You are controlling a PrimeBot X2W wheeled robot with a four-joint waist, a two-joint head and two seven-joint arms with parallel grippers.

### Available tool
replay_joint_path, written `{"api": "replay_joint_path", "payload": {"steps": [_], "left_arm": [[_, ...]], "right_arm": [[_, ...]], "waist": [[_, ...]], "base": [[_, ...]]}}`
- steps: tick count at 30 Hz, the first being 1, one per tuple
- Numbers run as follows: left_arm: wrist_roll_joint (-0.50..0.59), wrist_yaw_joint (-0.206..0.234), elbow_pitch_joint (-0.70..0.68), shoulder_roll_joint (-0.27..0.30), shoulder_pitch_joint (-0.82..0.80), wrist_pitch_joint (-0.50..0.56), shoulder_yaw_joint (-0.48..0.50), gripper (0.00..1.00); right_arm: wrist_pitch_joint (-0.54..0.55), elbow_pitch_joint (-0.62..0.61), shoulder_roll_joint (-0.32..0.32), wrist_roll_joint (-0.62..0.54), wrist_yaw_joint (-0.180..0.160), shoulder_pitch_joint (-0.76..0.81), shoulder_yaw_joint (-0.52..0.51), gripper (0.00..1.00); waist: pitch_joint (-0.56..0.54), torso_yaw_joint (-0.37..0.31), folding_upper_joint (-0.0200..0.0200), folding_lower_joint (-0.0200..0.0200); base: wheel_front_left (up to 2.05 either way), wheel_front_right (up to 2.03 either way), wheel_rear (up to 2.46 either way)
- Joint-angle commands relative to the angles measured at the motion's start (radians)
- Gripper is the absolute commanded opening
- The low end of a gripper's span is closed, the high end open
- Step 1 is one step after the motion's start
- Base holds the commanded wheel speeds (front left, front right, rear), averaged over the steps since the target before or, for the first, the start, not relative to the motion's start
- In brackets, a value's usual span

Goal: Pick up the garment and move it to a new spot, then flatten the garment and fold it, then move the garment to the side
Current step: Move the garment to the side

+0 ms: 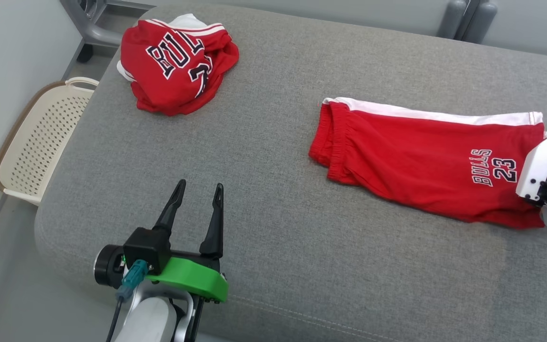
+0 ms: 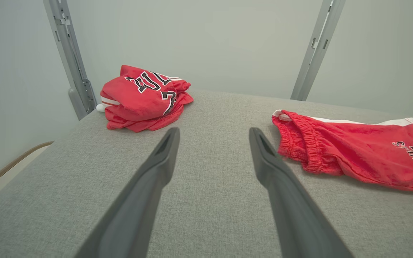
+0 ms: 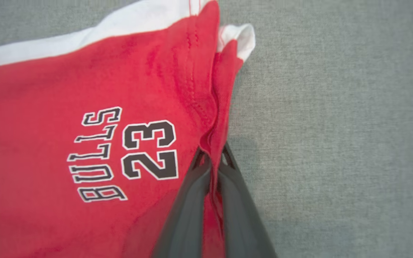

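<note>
A pair of red jersey shorts (image 1: pixel 425 156) with a white side stripe and a black "BULLS 23" print is seen laid out nearly flat on the right half of a wide grey upholstered cushion (image 1: pixel 278 261). The elastic waistband is turned toward the cushion's middle and the leg hem toward its right edge, with the white stripe running along the side nearer the cushion's far edge. A second layer with a white tip is seen just past the hem.

The hem is pinched by the right gripper (image 3: pixel 212 156): in the right wrist view its two dark fingers are drawn close together with a fold of red cloth caught between them, just beside the printed number.

The left gripper (image 1: pixel 199 186) is held over the cushion's near left part, its fingers spread apart with nothing between them and their tips aimed toward the cushion's far edge.

A crumpled red basketball jersey (image 1: pixel 176 66) with black-and-white lettering is heaped at the cushion's far left corner. A cream perforated plastic basket (image 1: pixel 41 137) is set on the floor beside the cushion's left edge. Grey metal frame posts (image 2: pixel 72 61) are visible behind the cushion's far edge.
</note>
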Motion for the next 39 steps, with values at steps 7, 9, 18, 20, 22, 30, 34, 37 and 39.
{"api": "replay_joint_path", "payload": {"steps": [7,9,18,20,22,30,34,37,39], "left_arm": [[0.003,-0.006,0.012,-0.003,0.024,-0.003,-0.004,1.00],[0.002,-0.006,0.014,-0.004,0.027,-0.003,-0.007,1.00],[-0.004,-0.005,0.027,-0.010,0.034,-0.003,-0.018,1.00],[-0.005,-0.006,0.027,-0.010,0.036,-0.003,-0.018,1.00],[-0.007,-0.008,0.028,-0.011,0.038,-0.003,-0.018,1.00],[-0.009,-0.014,0.039,-0.017,0.038,-0.003,-0.030,1.00],[-0.010,-0.020,0.042,-0.020,0.032,-0.003,-0.033,1.00],[-0.010,-0.022,0.047,-0.024,0.026,-0.003,-0.040,1.00],[-0.011,-0.023,0.050,-0.027,0.023,-0.003,-0.043,1.00]], "right_arm": [[0.020,-0.076,-0.059,-0.130,-0.002,0.035,-0.018,0.00],[0.039,-0.114,-0.054,-0.179,-0.002,0.041,-0.027,0.00],[0.103,-0.203,0.078,-0.269,-0.001,-0.001,0.011,0.00],[0.109,-0.196,0.109,-0.257,-0.002,-0.020,0.039,0.00],[0.115,-0.174,0.135,-0.238,-0.002,-0.037,0.067,0.00],[0.085,-0.094,0.183,-0.173,-0.002,-0.093,0.150,0.00],[0.054,-0.055,0.188,-0.129,-0.002,-0.124,0.176,0.00],[0.023,0.002,0.189,-0.073,-0.002,-0.150,0.227,0.00],[0.004,0.036,0.187,-0.042,-0.002,-0.165,0.259,0.00]], "waist": [[-0.034,0.013,0.0000,0.0000],[-0.043,0.016,0.0000,0.0000],[-0.076,0.022,0.0000,0.0000],[-0.078,0.023,0.0000,0.0000],[-0.079,0.025,0.0000,0.0000],[-0.089,0.050,0.0000,0.0000],[-0.086,0.064,0.0000,0.0000],[-0.084,0.079,0.0000,0.0000],[-0.082,0.087,0.0000,0.0000]], "base": [[0.00,0.00,0.00],[0.00,0.00,0.00],[0.00,0.00,0.00],[0.00,0.00,0.00],[0.00,0.00,0.00],[0.00,0.00,0.00],[0.00,0.00,0.00],[0.00,0.00,0.00],[0.00,0.00,0.00]]}}
